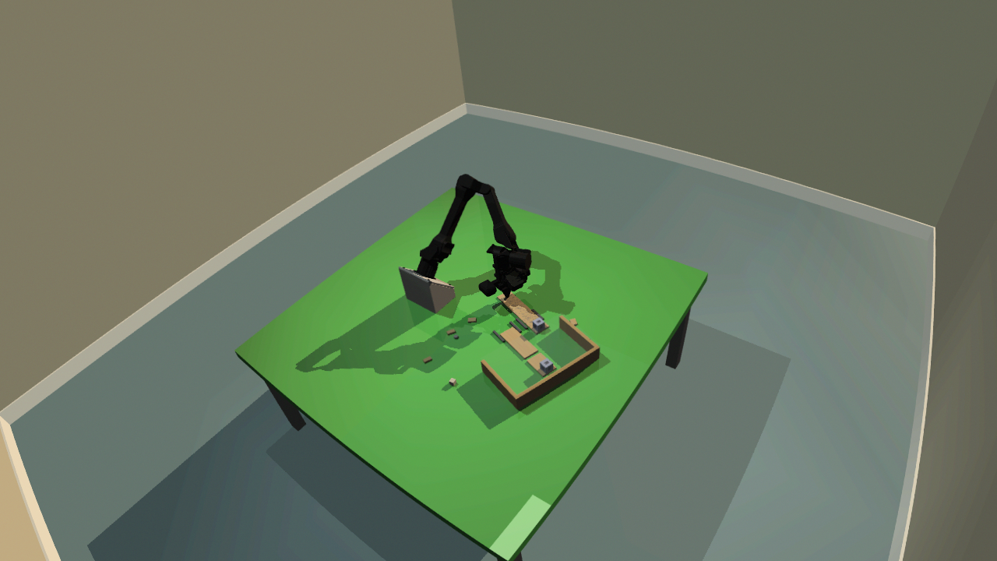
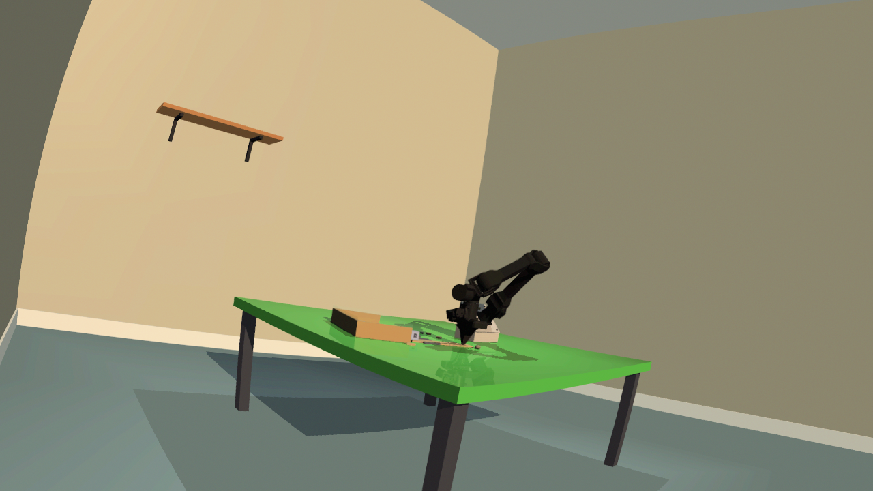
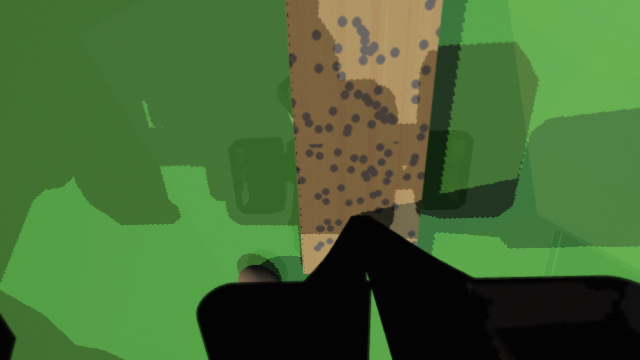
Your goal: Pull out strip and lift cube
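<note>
A long speckled wooden strip (image 1: 521, 308) (image 3: 360, 165) lies flat, in one piece as far as it shows. A grey-blue cube (image 1: 538, 324) (image 2: 415, 335) sits on its far end; a letter, seemingly R, shows on its side in the exterior view. My gripper (image 1: 506, 298) (image 2: 464, 343) (image 3: 359, 224) is shut with nothing between its fingers, tips down at or just over the strip's near end; contact cannot be told. A second, plain strip (image 1: 518, 342) is split by a gap from a short piece (image 1: 533, 361), which carries another grey-blue cube (image 1: 545, 365).
A three-sided wooden wall (image 1: 558, 376) (image 2: 383, 331) stands around the short piece and its cube. Dark rails (image 1: 498, 336) lie beside the strips. Small brown blocks (image 1: 471, 319) (image 1: 427, 360), a pale block (image 1: 452, 381) and a brown round thing (image 2: 477, 347) (image 3: 257, 274) lie on the green table (image 1: 390, 411) (image 2: 549, 360).
</note>
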`<state>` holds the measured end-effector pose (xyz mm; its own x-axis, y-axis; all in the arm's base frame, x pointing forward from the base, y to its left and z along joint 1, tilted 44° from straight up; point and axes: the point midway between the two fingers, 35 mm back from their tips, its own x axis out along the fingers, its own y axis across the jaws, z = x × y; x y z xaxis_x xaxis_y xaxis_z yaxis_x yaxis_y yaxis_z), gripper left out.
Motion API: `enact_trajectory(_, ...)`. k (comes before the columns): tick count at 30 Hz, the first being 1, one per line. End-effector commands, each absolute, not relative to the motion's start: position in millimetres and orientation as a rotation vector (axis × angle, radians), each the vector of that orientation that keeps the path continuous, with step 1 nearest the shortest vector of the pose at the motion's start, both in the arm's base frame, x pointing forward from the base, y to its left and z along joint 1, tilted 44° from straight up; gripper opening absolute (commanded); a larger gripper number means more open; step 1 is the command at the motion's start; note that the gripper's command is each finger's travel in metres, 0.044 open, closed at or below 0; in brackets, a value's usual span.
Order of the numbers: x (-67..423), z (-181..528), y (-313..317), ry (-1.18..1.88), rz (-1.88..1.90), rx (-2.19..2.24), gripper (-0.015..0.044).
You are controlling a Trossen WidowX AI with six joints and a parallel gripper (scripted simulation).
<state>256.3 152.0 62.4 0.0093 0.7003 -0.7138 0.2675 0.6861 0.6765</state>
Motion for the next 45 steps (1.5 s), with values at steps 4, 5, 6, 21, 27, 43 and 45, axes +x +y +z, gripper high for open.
enact_trajectory(4, 248, 59, 157, 1.598, 0.412, 0.811, 0.0000)
enact_trajectory(5, 248, 59, 157, 1.598, 0.412, 0.811, 0.0000)
enact_trajectory(6, 248, 59, 157, 1.598, 0.412, 0.811, 0.0000)
enact_trajectory(21, 258, 92, 122, 1.598, 0.410, 0.809, 0.0000)
enact_trajectory(27, 280, 87, 118, 1.603, 0.396, 0.823, 0.0131)
enact_trajectory(43, 340, 78, 100, 1.601, 0.394, 0.823, 0.0440)
enact_trajectory(45, 348, 77, 97, 1.601, 0.394, 0.823, 0.0440)
